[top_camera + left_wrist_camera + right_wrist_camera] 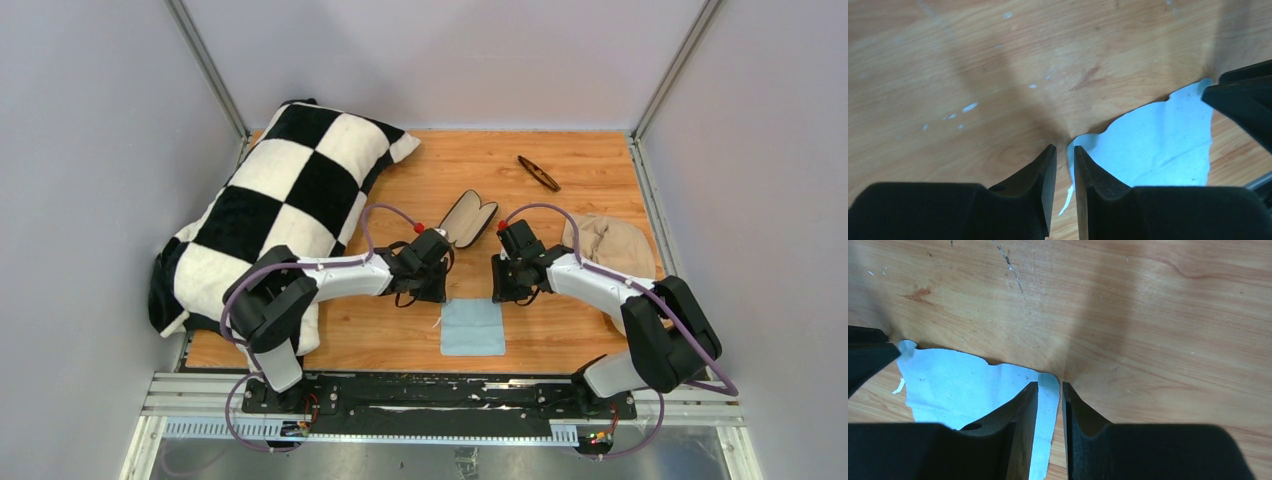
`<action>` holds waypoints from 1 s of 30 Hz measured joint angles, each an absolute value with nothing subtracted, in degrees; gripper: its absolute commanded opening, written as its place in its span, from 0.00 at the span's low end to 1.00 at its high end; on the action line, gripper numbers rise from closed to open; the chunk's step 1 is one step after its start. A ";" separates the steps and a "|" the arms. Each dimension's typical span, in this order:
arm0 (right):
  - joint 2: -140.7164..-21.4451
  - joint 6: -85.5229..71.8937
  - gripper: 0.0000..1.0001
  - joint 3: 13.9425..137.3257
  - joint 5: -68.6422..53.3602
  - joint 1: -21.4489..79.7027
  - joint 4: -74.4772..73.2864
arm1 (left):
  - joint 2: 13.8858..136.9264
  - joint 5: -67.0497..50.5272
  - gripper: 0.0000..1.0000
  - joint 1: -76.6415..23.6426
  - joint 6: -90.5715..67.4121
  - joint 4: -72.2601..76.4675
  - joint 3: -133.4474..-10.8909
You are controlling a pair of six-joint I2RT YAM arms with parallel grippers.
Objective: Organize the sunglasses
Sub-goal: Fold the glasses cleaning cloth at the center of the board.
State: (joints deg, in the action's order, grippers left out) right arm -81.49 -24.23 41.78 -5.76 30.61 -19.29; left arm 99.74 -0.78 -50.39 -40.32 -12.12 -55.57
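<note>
sunglasses (538, 173) folded at far right of table (460, 165), well apart from open case (470, 217), left gripper (1062, 152) and right gripper (1048, 387) each down at a far corner of blue cloth (473, 330), jaws nearly together, cloth edge in the narrow slit, actual pinch can't tell

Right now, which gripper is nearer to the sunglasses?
Right. The right gripper is toward the near edge from the sunglasses and slightly to their left; the left gripper is farther left, across the light blue cloth.
</note>
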 measured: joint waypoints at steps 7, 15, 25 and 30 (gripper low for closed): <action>-81.47 -24.21 0.30 41.78 -5.63 30.59 -19.42 | 93.97 6.22 0.28 -50.48 -42.06 -14.04 -52.03; -81.08 -24.21 0.30 41.78 -5.32 30.55 -19.79 | 93.27 5.82 0.35 -51.44 -42.04 -12.36 -51.64; -79.85 -24.05 0.31 41.78 -4.71 29.43 -20.95 | 97.21 3.33 0.33 -52.71 -41.54 -11.00 -52.71; -78.30 -23.88 0.31 41.78 -4.56 29.10 -21.26 | 98.30 3.40 0.25 -52.75 -41.50 -10.96 -53.69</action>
